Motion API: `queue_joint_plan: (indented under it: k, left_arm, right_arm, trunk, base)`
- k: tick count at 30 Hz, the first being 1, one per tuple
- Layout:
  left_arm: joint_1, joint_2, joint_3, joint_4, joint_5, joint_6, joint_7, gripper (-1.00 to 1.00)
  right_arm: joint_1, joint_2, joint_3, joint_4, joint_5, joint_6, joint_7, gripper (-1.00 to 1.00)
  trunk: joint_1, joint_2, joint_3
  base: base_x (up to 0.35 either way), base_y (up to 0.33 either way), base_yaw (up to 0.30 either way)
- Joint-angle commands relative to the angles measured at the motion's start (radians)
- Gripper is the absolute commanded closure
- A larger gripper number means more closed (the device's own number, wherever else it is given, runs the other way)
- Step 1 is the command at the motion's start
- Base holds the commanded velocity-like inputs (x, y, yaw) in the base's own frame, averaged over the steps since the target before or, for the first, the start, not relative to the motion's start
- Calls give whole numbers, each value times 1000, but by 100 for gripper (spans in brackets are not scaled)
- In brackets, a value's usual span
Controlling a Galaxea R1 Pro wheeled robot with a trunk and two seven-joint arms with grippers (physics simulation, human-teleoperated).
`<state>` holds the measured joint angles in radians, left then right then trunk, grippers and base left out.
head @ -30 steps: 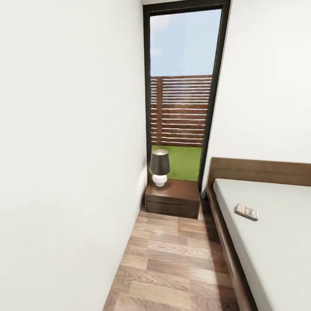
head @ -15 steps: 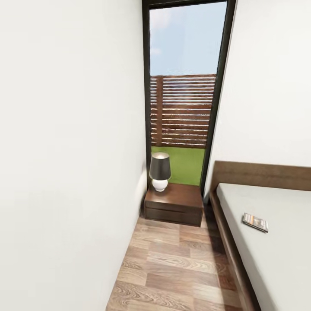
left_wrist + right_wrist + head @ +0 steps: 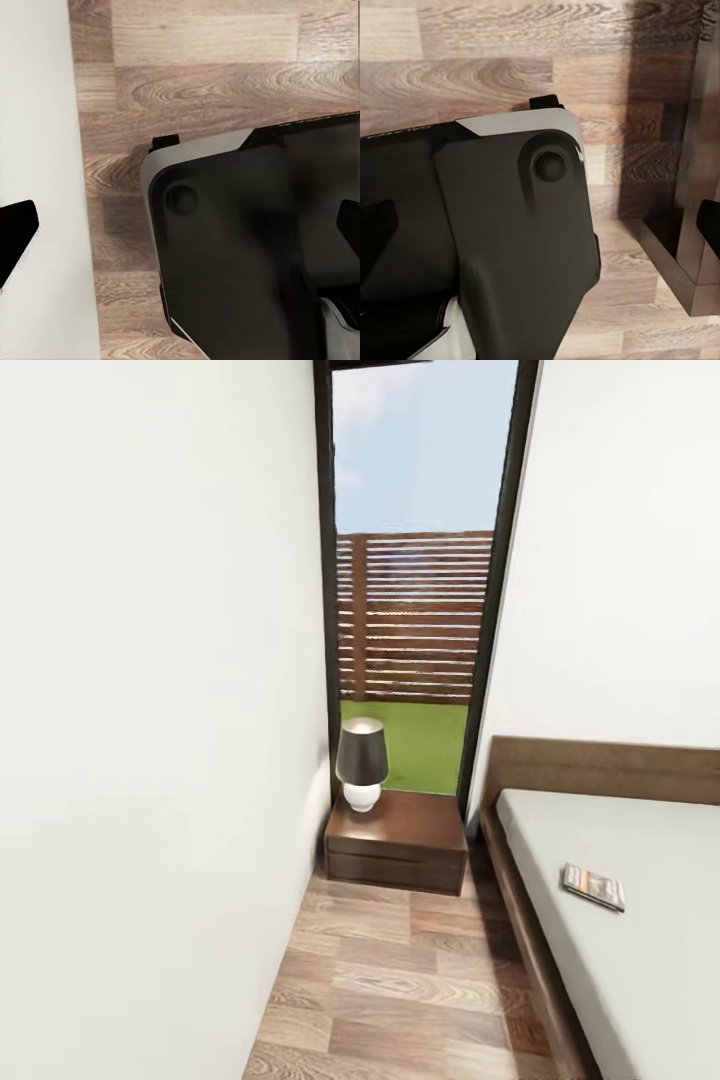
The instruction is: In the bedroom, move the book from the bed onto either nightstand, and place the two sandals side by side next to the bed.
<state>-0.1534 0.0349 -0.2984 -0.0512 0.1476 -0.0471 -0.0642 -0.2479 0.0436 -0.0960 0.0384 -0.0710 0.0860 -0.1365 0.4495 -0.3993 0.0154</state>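
aisle: bare floor (image 3: 400, 980) | flanks: wall (image 3: 150, 760), bed (image 3: 620, 960) | end: nightstand (image 3: 398, 842)

No text is reading clearly anywhere. The book (image 3: 593, 887), lying on the bed (image 3: 640, 960) at about 4 o'clock in the head view, is showing an orange band and pale marks on its cover, too small to make out. Faint lettering is showing on the robot base (image 3: 472, 127) in the right wrist view, too blurred to read.
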Motion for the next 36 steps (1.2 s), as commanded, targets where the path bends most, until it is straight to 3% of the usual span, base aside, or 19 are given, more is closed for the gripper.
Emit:
queue_joint_plan:
  k: [1, 19, 36]
  left_arm:
    - [0, 0, -8, 1, 10, -3, -3, -100]
    - [-1, 0, -10, 1, 10, -4, -3, -100]
    - [-1, 1, -10, 1, 10, -3, -3, -100]
  right_arm:
    - [-1, 0, -5, 2, -6, 0, -3, -100]
    - [-1, 5, -5, 2, -6, -1, -3, -100]
    - [-1, 10, -5, 2, -6, -1, -3, -100]
  trunk:
    - [1, -1, 0]
    - [1, -1, 0]
    - [1, -1, 0]
  base:
    - [70, 0, -224]
    - [21, 2, -264]
    - [204, 106, -48]
